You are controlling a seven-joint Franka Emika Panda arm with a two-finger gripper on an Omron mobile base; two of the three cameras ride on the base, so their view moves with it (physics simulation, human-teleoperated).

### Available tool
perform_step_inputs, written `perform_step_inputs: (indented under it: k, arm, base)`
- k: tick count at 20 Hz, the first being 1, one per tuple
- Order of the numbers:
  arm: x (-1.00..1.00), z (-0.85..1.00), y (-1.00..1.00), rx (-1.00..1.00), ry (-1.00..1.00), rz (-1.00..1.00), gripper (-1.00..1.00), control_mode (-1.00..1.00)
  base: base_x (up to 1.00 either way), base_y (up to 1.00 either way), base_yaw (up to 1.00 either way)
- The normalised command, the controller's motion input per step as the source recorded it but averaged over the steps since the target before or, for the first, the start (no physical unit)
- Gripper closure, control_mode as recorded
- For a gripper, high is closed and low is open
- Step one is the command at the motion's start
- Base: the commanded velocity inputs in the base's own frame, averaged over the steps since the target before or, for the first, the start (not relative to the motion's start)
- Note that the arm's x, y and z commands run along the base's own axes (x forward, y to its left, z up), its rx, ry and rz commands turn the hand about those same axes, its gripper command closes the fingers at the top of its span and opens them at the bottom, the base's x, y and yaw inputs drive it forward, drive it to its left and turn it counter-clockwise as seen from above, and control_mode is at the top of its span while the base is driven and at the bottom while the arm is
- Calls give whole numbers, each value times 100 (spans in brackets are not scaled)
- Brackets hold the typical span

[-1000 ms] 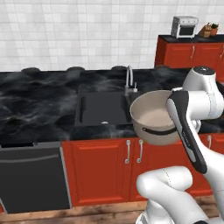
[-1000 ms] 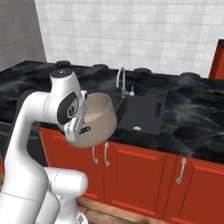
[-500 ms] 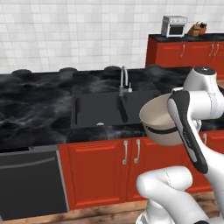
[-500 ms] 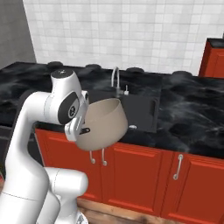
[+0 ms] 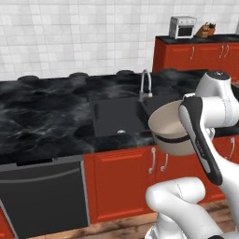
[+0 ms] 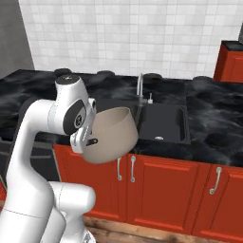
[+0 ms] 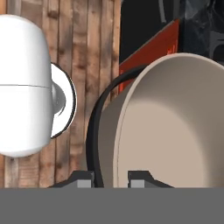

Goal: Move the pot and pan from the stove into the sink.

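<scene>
Currently the pot [image 5: 172, 128] hangs in the air at the near edge of the counter, right of the sink [image 5: 116, 115], with the gripper [image 7: 109, 179] clamped on its rim. It has not reached the basin, so both deposits remain. No legible writing anywhere.

The pot [image 5: 169, 130] is big, round and deep, a dull beige-grey outside and pale inside. It is up in the air in front of the red cupboards, tipped so its open mouth leans to one side. It looks empty. A thin dark curved handle [image 7: 97, 117] bends along its side, and the pincer [image 7: 110, 178] seems to grip the pot there at the rim. The sink [image 5: 116, 116] is black, set in the black stone counter [image 5: 42, 116], with a tall curved silver tap [image 5: 144, 84] behind it.
</scene>
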Motion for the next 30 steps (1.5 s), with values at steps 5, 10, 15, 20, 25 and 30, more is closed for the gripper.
perform_step_inputs:
  k: [5, 10, 15, 20, 25, 30]
  arm:
    - [0, 0, 0, 0, 0, 0, 100, 100]
    - [0, 0, 0, 0, 0, 0, 100, 100]
    - [0, 0, 0, 0, 0, 0, 100, 100]
    - [0, 0, 0, 0, 0, 0, 100, 100]
    - [0, 0, 0, 0, 0, 0, 100, 100]
    - [0, 0, 0, 0, 0, 0, 100, 100]
  base:
    - [0, 61, -14]
    - [6, 17, -3]
    - [45, 33, -6]
    - [52, 37, -7]
    - [47, 39, -6]
    - [42, 34, -6]
